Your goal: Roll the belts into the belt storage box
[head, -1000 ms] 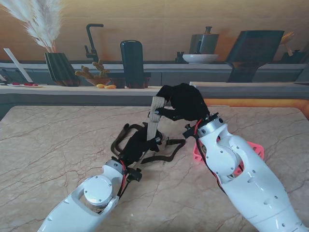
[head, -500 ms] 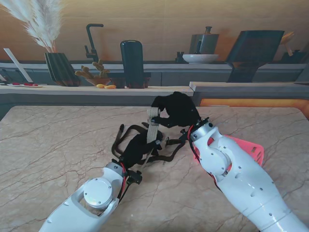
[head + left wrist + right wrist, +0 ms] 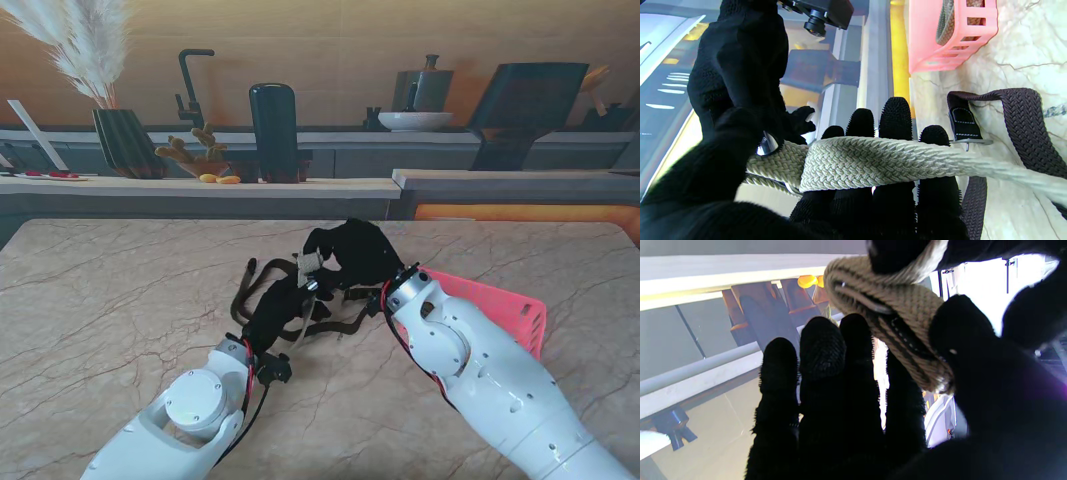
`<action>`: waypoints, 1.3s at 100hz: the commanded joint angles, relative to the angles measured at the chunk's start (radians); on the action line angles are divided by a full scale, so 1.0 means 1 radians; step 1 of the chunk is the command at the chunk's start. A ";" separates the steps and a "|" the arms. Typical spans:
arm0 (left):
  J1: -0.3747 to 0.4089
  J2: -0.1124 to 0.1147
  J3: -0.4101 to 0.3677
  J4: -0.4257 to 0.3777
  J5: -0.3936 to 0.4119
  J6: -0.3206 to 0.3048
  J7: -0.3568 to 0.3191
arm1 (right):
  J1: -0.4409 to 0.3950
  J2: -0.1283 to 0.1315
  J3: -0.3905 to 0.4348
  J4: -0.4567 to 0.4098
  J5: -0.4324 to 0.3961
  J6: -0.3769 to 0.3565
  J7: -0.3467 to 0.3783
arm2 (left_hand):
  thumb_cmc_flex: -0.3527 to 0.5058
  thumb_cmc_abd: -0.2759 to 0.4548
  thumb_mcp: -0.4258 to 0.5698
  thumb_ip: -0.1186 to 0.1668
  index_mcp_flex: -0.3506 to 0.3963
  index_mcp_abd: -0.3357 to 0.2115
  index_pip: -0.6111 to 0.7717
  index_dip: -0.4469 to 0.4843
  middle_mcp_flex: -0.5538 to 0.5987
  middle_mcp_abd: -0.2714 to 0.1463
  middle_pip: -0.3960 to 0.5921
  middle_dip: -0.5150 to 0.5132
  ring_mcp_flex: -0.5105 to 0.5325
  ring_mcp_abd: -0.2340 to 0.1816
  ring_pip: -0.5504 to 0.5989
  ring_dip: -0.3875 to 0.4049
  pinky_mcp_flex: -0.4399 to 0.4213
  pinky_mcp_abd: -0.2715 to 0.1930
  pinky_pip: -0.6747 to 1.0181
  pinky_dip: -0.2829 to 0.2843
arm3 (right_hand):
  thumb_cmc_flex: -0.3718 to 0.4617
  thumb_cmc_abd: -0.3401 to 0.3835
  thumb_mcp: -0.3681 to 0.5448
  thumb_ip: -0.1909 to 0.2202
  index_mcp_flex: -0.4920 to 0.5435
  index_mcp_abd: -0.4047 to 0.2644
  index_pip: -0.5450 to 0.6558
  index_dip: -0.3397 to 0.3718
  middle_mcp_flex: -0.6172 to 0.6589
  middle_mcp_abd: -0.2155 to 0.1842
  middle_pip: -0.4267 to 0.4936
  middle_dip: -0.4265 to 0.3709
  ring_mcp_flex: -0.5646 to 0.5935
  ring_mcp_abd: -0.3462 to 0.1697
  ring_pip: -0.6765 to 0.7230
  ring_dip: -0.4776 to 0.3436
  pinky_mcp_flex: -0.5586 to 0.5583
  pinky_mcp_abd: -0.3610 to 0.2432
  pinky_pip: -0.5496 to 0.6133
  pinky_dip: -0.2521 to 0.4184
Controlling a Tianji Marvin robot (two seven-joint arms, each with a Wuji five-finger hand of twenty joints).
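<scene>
Moved: the right hand point(image 3: 352, 252) has come down and closer to me since a second ago, and the tan belt point(image 3: 310, 264) it held up high is now low, just above the left hand point(image 3: 277, 305).
Right hand: its black glove pinches the rolled end of the tan belt between thumb and fingers point(image 3: 820, 350).
Left hand: the tan belt lies across its fingers point(image 3: 893, 116), with the thumb pressing near the belt; it is grasping the belt.
Tan belt: held by both hands, in the air over the table point(image 3: 110, 300).
Dark belt point(image 3: 1023, 116): loose on the table, under and beside the hands.
Pink box point(image 3: 500, 305): on the table to the right, behind the right arm; a rolled belt point(image 3: 945, 20) sits inside.
</scene>
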 commanded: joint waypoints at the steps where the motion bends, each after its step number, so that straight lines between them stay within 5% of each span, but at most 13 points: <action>1: 0.000 -0.004 -0.002 -0.007 -0.016 -0.021 -0.013 | -0.014 0.003 -0.019 0.022 -0.010 -0.012 0.010 | -0.099 -0.070 0.044 -0.005 -0.091 -0.112 -0.109 -0.017 -0.046 -0.033 -0.037 -0.016 -0.026 -0.043 -0.043 -0.027 -0.013 0.009 -0.034 -0.001 | 0.056 0.096 0.090 0.007 0.103 -0.164 0.157 0.024 0.005 -0.018 0.017 -0.013 0.001 -0.034 -0.003 -0.008 -0.015 -0.012 0.030 -0.016; 16: 0.006 -0.003 -0.008 -0.011 -0.060 -0.028 -0.037 | -0.006 0.004 -0.045 0.050 0.001 -0.015 0.030 | -0.195 -0.119 0.088 -0.047 -0.153 -0.114 -0.177 -0.045 -0.117 -0.035 -0.081 -0.034 -0.086 -0.055 -0.151 -0.063 -0.038 0.032 -0.100 -0.004 | 0.058 0.093 0.092 0.008 0.104 -0.166 0.159 0.024 0.005 -0.016 0.016 -0.014 0.001 -0.033 -0.008 -0.012 -0.019 -0.008 0.029 -0.020; 30: 0.011 -0.005 -0.015 -0.018 -0.093 -0.018 -0.043 | 0.006 0.005 -0.075 0.081 0.007 -0.020 0.043 | -0.219 -0.113 0.095 -0.057 -0.180 -0.114 -0.197 -0.053 -0.141 -0.032 -0.093 -0.037 -0.096 -0.054 -0.169 -0.066 -0.043 0.035 -0.114 -0.002 | 0.057 0.091 0.095 0.008 0.101 -0.163 0.158 0.023 0.002 -0.014 0.015 -0.015 -0.003 -0.030 -0.014 -0.015 -0.024 -0.004 0.027 -0.024; 69: 0.029 -0.014 -0.027 -0.049 -0.130 0.018 -0.012 | 0.043 0.013 -0.147 0.143 -0.028 -0.069 0.042 | -0.122 -0.007 0.021 -0.025 -0.181 -0.107 -0.157 -0.038 -0.085 -0.036 -0.024 0.004 -0.031 -0.060 -0.080 -0.020 -0.001 -0.010 -0.068 0.040 | 0.025 -0.007 0.109 -0.004 0.044 -0.089 0.125 0.029 -0.069 0.019 0.013 -0.004 -0.050 -0.012 -0.038 -0.026 -0.053 0.017 0.018 -0.038; 91: 0.042 -0.017 -0.035 -0.076 -0.136 0.045 0.014 | 0.033 0.023 -0.140 0.133 -0.055 -0.080 0.046 | 0.245 0.097 0.042 0.034 -0.169 -0.121 -0.047 -0.003 -0.037 -0.072 0.049 0.029 0.037 -0.096 0.002 -0.012 0.061 -0.042 -0.008 0.044 | 0.007 -0.045 0.084 -0.008 -0.003 -0.040 0.097 0.039 -0.130 0.044 0.021 0.000 -0.089 -0.004 -0.053 -0.032 -0.070 0.022 0.008 -0.044; 105: 0.042 -0.019 -0.036 -0.081 -0.120 0.063 0.031 | 0.017 0.033 -0.114 0.106 -0.086 -0.086 0.049 | 0.583 0.058 -0.006 -0.014 -0.150 -0.141 0.044 0.017 0.080 -0.086 -0.091 0.227 0.079 -0.115 0.077 0.033 0.096 -0.057 0.028 0.048 | -0.040 -0.042 0.099 0.012 -0.009 0.008 -0.028 0.118 -0.186 0.057 0.014 -0.003 -0.130 0.001 -0.076 -0.044 -0.097 0.030 -0.009 -0.047; 118: 0.033 -0.019 -0.032 -0.071 -0.087 0.066 0.037 | -0.037 0.042 -0.041 0.027 -0.132 -0.098 0.032 | 0.695 0.080 -0.029 -0.007 -0.147 -0.151 0.088 0.034 0.061 -0.094 -0.077 0.324 0.087 -0.130 0.160 0.119 0.103 -0.055 0.056 0.074 | -0.112 -0.004 0.122 0.126 -0.055 0.028 -0.164 0.246 -0.270 0.062 -0.006 -0.004 -0.179 -0.003 -0.117 -0.061 -0.131 0.034 -0.038 -0.039; 130: 0.020 -0.018 -0.021 -0.053 -0.032 0.061 0.047 | -0.108 0.044 0.047 -0.074 -0.158 -0.096 0.007 | 0.746 0.103 -0.047 0.014 -0.164 -0.159 0.102 0.054 0.022 -0.096 -0.027 0.410 0.082 -0.126 0.205 0.199 0.097 -0.051 0.067 0.101 | -0.144 0.036 0.080 0.134 -0.149 0.021 -0.193 0.299 -0.340 0.065 -0.021 -0.004 -0.202 -0.009 -0.173 -0.087 -0.146 0.028 -0.059 -0.040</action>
